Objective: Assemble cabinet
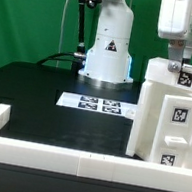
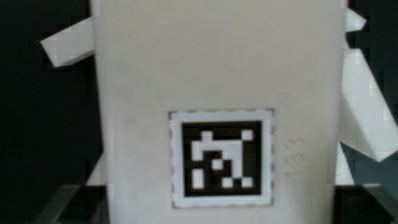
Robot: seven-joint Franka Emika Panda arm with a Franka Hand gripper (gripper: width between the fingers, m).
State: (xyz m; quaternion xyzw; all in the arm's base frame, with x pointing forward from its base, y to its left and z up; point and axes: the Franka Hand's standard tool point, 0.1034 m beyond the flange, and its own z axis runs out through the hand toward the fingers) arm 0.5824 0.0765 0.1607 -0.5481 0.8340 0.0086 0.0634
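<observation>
The white cabinet (image 1: 172,117) stands upright at the exterior view's right, with tag markers on its front face. My gripper (image 1: 175,65) comes down from above onto its top end. In the wrist view a long white panel (image 2: 214,90) with one black-and-white tag (image 2: 222,155) fills the space between my dark fingertips (image 2: 71,200), which press against its two long edges. More white cabinet parts (image 2: 368,110) slope away behind the panel on both sides. The gripper is shut on this top panel.
The marker board (image 1: 100,106) lies flat on the black table in front of the robot base (image 1: 107,47). A low white rim (image 1: 33,155) edges the table's front and the exterior view's left side. A black cable (image 1: 68,23) runs behind the base.
</observation>
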